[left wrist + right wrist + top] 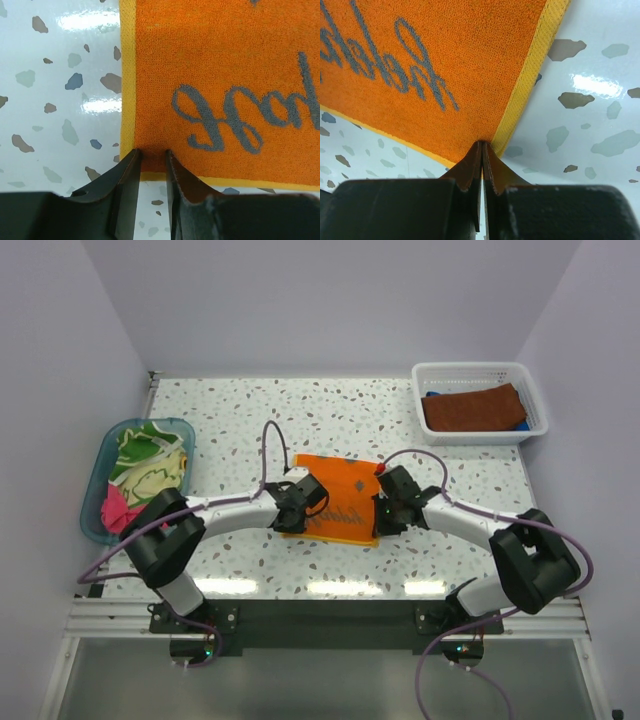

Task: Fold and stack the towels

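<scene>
Desk (240,410): white with coloured speckles; it carries the tub, the basket and one spread towel.
Orange towel (340,502): lies open and flat in the middle of the desk, between the two arms, turned a little out of square with the desk's edge.
Towel close up (225,65): orange loop pile with grey cursive lettering (240,115) and a yellow border (127,75) along its edges. The right wrist view shows the same pile (445,60), lettering (415,65) and border (530,75).
Left fingers (292,518): at the towel's near-left corner. In the wrist view the tips (131,165) stand narrowly apart on the near edge just inside that corner. A strip of orange cloth shows in the gap, with bare desk below it.
Right fingers (381,524): at the towel's near-right corner. In the wrist view the two tips (475,160) are pressed together, and the very corner of the towel runs in between them, so they are pinching it.
Basket (480,368): white mesh, at the far-right corner of the desk, well apart from the orange towel.
Brown towel (470,408): folded flat inside the basket, on top.
Blue towel (520,423): under the brown one, only slivers showing at its edges.
Tub (150,421): translucent teal, at the left edge of the desk.
Green and yellow towel (145,465): crumpled inside the tub, filling most of it.
Pink towel (115,510): bunched at the near end of the tub, partly behind the left arm.
</scene>
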Motion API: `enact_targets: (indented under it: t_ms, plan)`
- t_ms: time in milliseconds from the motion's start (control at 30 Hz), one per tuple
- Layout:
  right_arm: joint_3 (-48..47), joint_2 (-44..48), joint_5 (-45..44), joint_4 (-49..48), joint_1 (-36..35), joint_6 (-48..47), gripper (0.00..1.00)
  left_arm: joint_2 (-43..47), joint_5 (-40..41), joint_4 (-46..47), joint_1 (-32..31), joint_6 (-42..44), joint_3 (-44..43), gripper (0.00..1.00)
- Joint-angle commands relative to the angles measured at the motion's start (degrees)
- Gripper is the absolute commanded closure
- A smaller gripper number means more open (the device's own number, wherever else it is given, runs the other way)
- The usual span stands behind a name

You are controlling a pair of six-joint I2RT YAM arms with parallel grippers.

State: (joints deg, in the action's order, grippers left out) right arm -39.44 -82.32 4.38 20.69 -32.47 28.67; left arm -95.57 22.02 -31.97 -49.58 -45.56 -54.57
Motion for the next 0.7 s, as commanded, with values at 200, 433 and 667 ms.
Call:
enact_targets:
  t_ms: [200, 433, 667]
  plan:
    - [0.59, -3.02, -0.78, 5.76, 0.04, -3.09, 0.95, 6.87, -8.22, 1.64, -0.69, -8.92, 13.16, 0.71]
    - [0.77, -1.18, 2.74, 7.52, 0.04, -4.93, 0.94, 14.88, -9.19, -0.38, -3.59, -12.62, 16.16, 0.61]
    - [-10.29, 3.31, 3.71, 12.71, 0.21, -6.69, 0.79, 17.35, -4.36, -5.03, -2.45, -5.88, 3.87, 0.50]
